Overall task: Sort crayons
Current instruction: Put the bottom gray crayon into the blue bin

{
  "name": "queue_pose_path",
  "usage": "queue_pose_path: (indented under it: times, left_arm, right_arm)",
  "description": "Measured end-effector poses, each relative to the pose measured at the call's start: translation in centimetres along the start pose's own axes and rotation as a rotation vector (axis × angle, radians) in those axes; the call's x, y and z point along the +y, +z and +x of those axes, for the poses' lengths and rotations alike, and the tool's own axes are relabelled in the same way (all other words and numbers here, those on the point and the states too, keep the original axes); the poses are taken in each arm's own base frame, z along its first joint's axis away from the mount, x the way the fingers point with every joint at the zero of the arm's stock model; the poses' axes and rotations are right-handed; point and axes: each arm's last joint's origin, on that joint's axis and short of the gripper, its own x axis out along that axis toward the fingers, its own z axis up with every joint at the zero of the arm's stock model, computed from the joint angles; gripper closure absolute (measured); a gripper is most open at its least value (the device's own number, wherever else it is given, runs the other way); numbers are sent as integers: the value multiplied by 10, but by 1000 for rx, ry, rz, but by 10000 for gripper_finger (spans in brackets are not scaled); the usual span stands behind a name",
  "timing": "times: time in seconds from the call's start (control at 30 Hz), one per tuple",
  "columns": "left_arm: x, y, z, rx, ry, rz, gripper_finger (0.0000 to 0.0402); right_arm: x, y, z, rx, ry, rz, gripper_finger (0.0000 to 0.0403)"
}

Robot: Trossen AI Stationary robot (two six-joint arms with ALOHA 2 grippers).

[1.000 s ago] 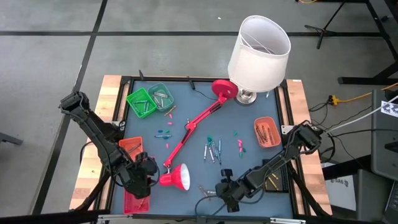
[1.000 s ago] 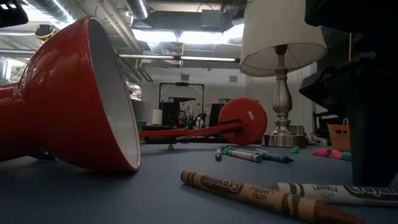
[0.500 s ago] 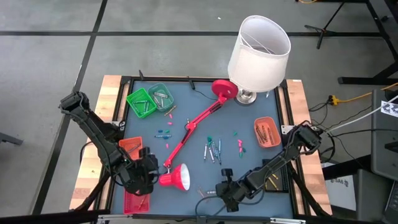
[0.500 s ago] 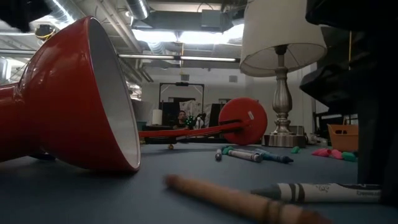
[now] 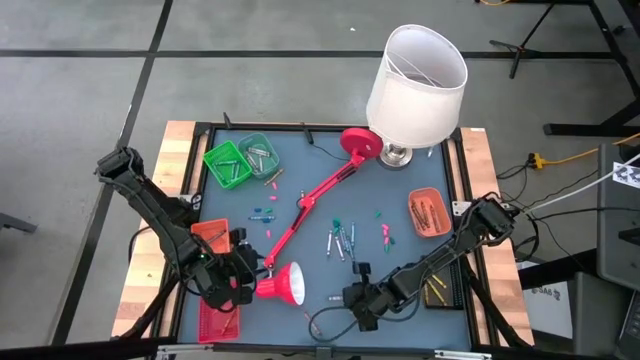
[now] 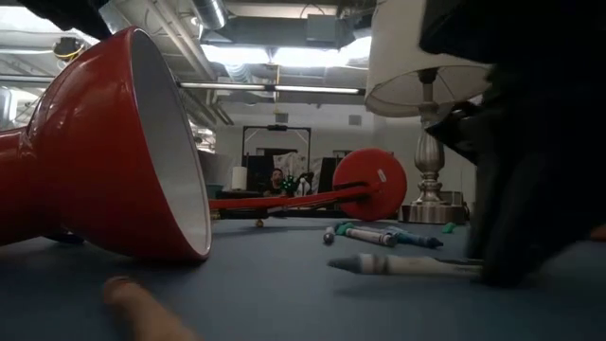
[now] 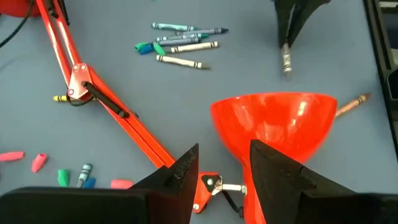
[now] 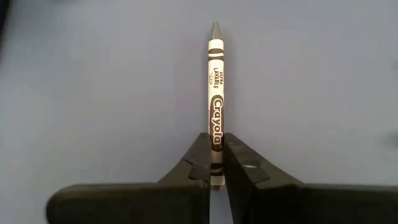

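Grey is the crayon [image 8: 215, 93] that the right claw [image 8: 216, 163] is pinching by one end, near the front edge of the blue counter [image 5: 400, 200]. The crayon sticks straight out past the two dark fingers, just above the counter. A brown crayon [image 7: 352, 103] lies close by, near the mouth of the tipped red lamp shade [image 5: 283, 284]. More crayons [image 5: 342, 240] lie in a small bunch in the middle of the counter. The left claw [image 7: 222, 169] is spread apart and holds nothing, right behind the lamp shade.
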Motion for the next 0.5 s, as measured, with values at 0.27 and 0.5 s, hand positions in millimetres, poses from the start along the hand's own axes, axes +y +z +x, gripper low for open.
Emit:
queue_pose_path:
  times: [0.27, 0.5]
  left_arm:
    - [-6, 7, 0, -61, -54, 83, 274]
    - [-6, 13, 3, -88, -58, 102, 274]
  right_arm:
    - [-20, 26, -3, -5, -42, -107, 385]
    - [-44, 63, -23, 35, -170, -235, 385]
